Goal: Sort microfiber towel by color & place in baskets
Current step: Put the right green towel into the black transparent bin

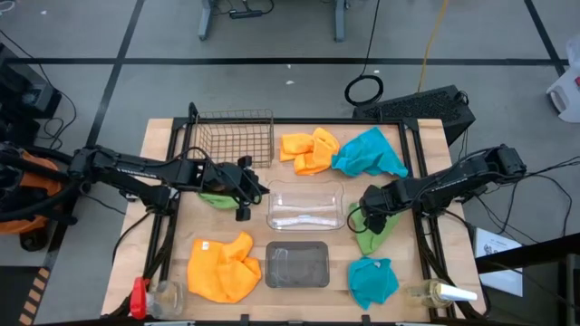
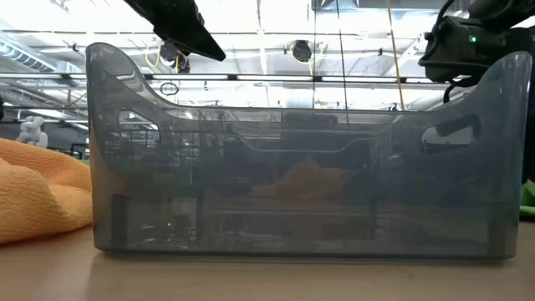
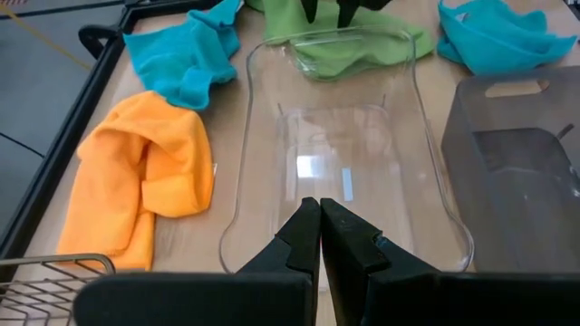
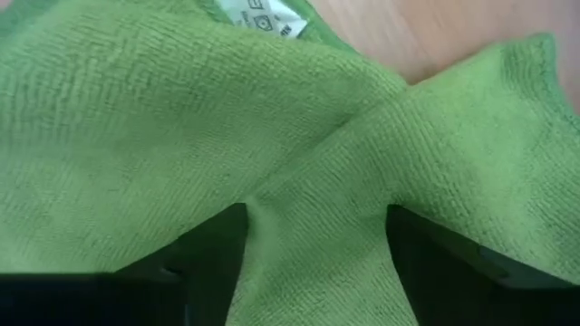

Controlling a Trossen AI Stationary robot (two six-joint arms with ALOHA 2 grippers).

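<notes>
My right gripper (image 1: 367,215) is open, down on a light green towel (image 1: 373,232) right of the clear tray (image 1: 306,206); a raised fold of it stands between the fingers (image 4: 317,263). My left gripper (image 1: 243,192) is shut and empty (image 3: 319,237) at the clear tray's left end, with the other green towel (image 1: 215,197) under its wrist. Orange towels lie at the far middle (image 1: 308,150) and near left (image 1: 222,268). Teal towels lie at the far right (image 1: 367,152) and near right (image 1: 372,281). The wire basket (image 1: 234,136) and the grey tray (image 1: 296,264) hold nothing. My right gripper comes at the green towel from above, pointing down. Its two open fingers (image 4: 204,258) rest on the cloth on either side of a raised fold (image 4: 313,195). The towel lies slack on the table.
A red-capped thing (image 1: 138,297) and a clear jar (image 1: 169,293) stand at the near left corner. A bottle (image 1: 441,292) lies at the near right. Black frame rails (image 1: 181,136) edge the table. In the low view the grey tray (image 2: 301,167) fills the front.
</notes>
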